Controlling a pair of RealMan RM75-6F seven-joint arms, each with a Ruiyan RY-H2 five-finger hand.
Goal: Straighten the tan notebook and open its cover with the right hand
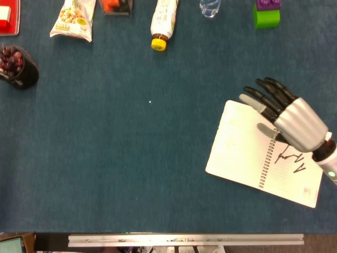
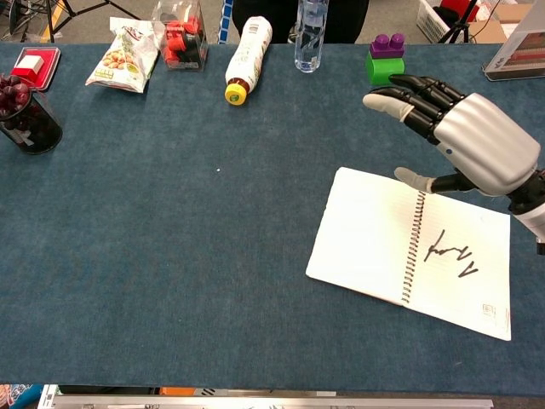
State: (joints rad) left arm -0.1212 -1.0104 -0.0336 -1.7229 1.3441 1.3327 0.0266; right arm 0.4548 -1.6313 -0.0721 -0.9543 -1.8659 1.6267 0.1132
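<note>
1. The notebook [image 2: 409,251] lies open and flat on the blue surface [image 2: 213,256], right of centre, with its spiral spine running down the middle. A blank lined page is on the left and a page with a dark scrawl on the right.
2. It sits skewed, its edges at a slant to the surface's near edge, so I judge the opening done and the straightening still wanting.
3. To do that well, lay the fingertips flat on the pages near the spine and turn the whole book gently, pressing lightly so the paper does not crease or a leaf flip back.
4. Keep the push low and slow; a loose page could lift if a finger catches it.
5. The right hand [image 2: 468,141] hovers over the book's far right corner, fingers spread wide and reaching left, thumb [image 2: 417,181] pointing toward the spine's top.
6. It holds nothing and, in the chest view, seems clear of the paper.
7. The left hand is out of sight.
</note>
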